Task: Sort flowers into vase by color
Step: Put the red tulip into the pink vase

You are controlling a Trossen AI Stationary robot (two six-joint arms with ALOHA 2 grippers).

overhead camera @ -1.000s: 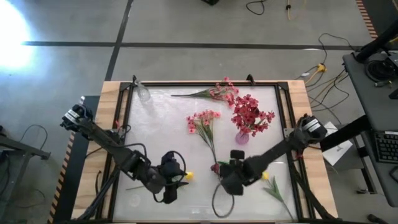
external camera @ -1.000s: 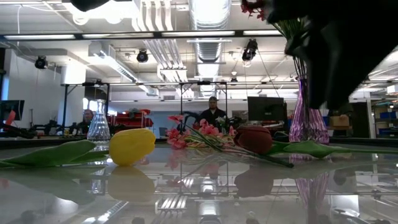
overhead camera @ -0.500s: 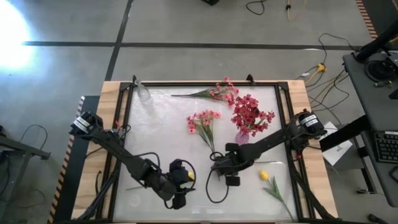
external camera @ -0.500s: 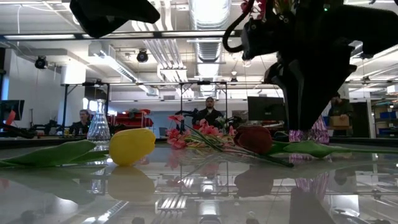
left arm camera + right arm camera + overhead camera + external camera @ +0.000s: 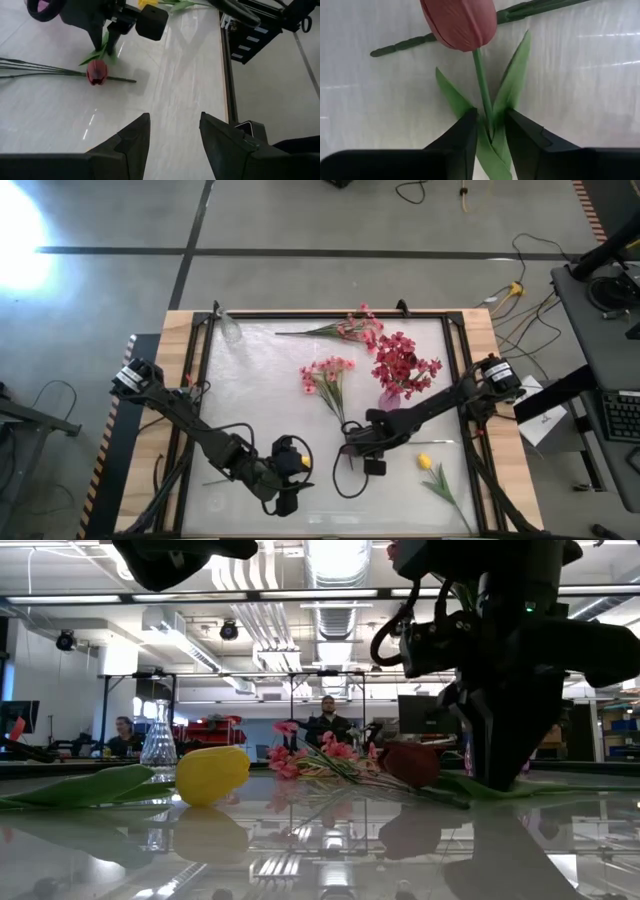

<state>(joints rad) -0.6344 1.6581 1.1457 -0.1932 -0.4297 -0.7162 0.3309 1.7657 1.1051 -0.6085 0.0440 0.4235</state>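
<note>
Right wrist view: the right tool is seen with its two dark fingers set on either side of the green stem of the red tulip, close against the stem and its two leaves; whether the stem is fully pinched cannot be told.
Right tool position: it is lowered to the counter near the middle of the front half, with the red tulip's head just beyond its tips.
Red tulip: it lies flat on the white counter, its head touching or crossing a thin green stem that runs past it.
Left tool: its fingers are held apart with nothing between them; it hovers over the front-left part of the counter.
Yellow tulip by left arm: a yellow bud is seen just beside the left wrist; in the low view it lies on the counter with a broad leaf.
Second yellow tulip: it lies on the counter to the right of the right tool, with its leaves pointing toward the front edge.
Pink spray, centre: it is laid flat, stems pointing toward the right tool.
Pink spray, far side: it lies along the back edge.
Red spray: it stands in the purple vase, blossoms above.
Clear vase: it stands at the far-left corner.
Room behind: people are seen seated in the low view.
</note>
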